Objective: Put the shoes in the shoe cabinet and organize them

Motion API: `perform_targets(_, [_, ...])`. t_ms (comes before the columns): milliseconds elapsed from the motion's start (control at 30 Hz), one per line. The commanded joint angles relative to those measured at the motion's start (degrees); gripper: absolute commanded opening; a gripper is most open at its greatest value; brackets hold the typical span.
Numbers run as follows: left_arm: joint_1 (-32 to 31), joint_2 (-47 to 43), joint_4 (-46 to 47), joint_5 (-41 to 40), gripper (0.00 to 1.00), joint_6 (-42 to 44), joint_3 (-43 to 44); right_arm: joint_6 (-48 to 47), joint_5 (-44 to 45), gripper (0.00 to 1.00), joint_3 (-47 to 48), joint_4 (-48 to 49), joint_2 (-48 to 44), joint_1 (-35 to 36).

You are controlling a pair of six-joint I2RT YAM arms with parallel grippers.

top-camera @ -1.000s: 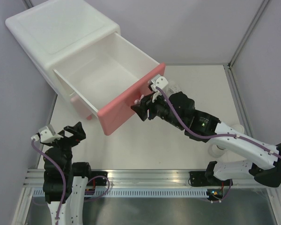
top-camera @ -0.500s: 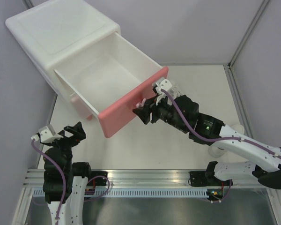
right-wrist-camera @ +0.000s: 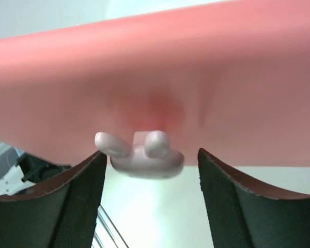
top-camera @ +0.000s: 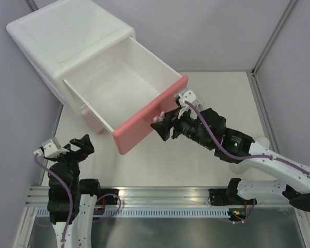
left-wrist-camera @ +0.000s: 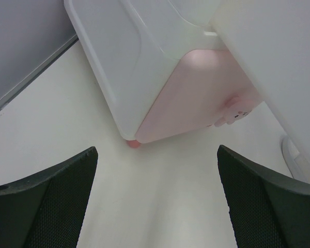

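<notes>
The white shoe cabinet (top-camera: pixel 67 36) stands at the back left. Its upper drawer is pulled far out and its inside (top-camera: pixel 113 82) is empty. My right gripper (top-camera: pixel 163 125) is at the darker pink drawer front (top-camera: pixel 144 116), with the bunny knob (right-wrist-camera: pixel 144 157) between its open fingers. The left finger lies against the knob and the right finger stands apart from it. My left gripper (top-camera: pixel 67 147) is open and empty at the near left, above bare table. In the left wrist view it (left-wrist-camera: pixel 157 201) faces the pale pink lower front (left-wrist-camera: pixel 196 98). White shoes are partly in view at the right, by my right arm.
The open drawer overhangs the table's middle. A pink foot (left-wrist-camera: pixel 133 143) stands under the cabinet's near corner. Grey walls close the left and back sides. A metal rail (top-camera: pixel 144 194) runs along the near edge, and a frame post (top-camera: pixel 258 88) bounds the right.
The upper drawer has slid further out toward the front right. My right gripper has moved the same way with the knob between its fingers. The left arm has not moved.
</notes>
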Motion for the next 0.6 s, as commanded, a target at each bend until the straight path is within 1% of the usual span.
perform_targets(0, [0.3, -4.6, 0.7, -0.6, 0.99, 0.6, 0.6, 2.8, -0.1, 0.76, -0.5, -3.2, -2.9, 0.7])
perform_targets(33, [0.4, -4.7, 0.6, -0.6, 0.99, 0.6, 0.6, 3.0, -0.2, 0.83, -0.4, -3.6, -3.4, 0.7])
perform_targets(133, [0.3, -4.7, 0.6, -0.6, 0.99, 0.6, 0.6, 2.9, -0.3, 0.92, 0.3, -6.5, -4.3, 0.6])
perform_targets(267, [0.3, -4.7, 0.7, -0.6, 0.99, 0.6, 0.6, 2.8, 2.9, 0.95, 1.3, -10.5, -6.1, 0.7])
perform_targets(367, [0.1, -4.7, 0.7, -0.6, 0.98, 0.7, 0.6, 3.8, 9.7, 0.97, 1.4, -14.6, -7.8, 0.7])
perform_targets(400, [0.1, -4.6, 0.7, -0.5, 0.99, 0.6, 0.6, 4.7, 13.5, 0.97, 1.5, -15.9, -8.0, 0.7])
perform_targets(467, [0.2, -4.7, 0.7, -0.5, 0.99, 0.6, 0.6, 5.9, 16.6, 0.98, 2.0, -19.7, -8.4, 0.5])
perform_targets(500, [0.1, -4.7, 0.7, -0.5, 0.99, 0.7, 0.6, 6.4, 20.1, 0.98, 2.2, -21.0, -8.6, 0.5])
perform_targets(567, [0.2, -4.6, 0.6, -0.5, 0.99, 0.7, 0.6, 8.3, 23.0, 0.98, 1.8, -24.2, -8.8, 0.1])
